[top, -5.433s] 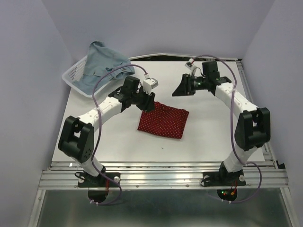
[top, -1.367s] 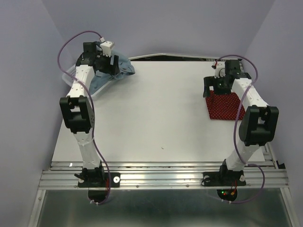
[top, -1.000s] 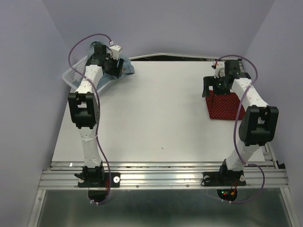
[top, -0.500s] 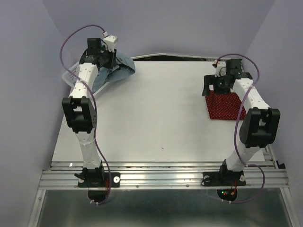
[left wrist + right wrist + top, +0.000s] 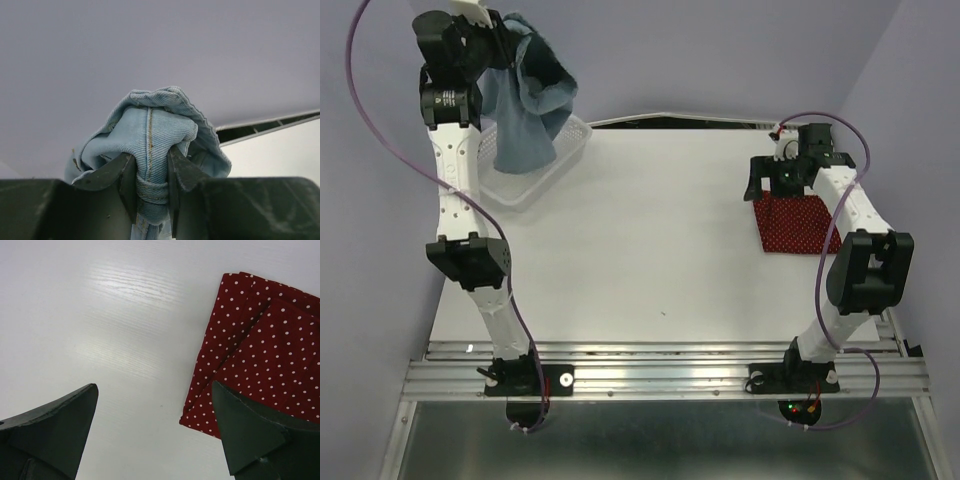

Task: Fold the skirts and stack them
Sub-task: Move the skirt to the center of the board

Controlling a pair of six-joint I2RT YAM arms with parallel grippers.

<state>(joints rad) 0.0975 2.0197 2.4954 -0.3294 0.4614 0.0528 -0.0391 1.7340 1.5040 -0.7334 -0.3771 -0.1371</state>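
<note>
The left gripper (image 5: 150, 160) pinches the light blue denim skirt (image 5: 525, 110). The right gripper (image 5: 154, 390), spread wide, hangs by the red white-dotted skirt (image 5: 260, 355).

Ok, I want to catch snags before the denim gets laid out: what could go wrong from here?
1. The left gripper pinches only a bunched wad of the denim skirt, held high; it may slip.
2. Its lower end hangs at the white mesh basket and could snag it.
3. The red dotted skirt lies near the table's right edge; a nudge might push it off.
</note>
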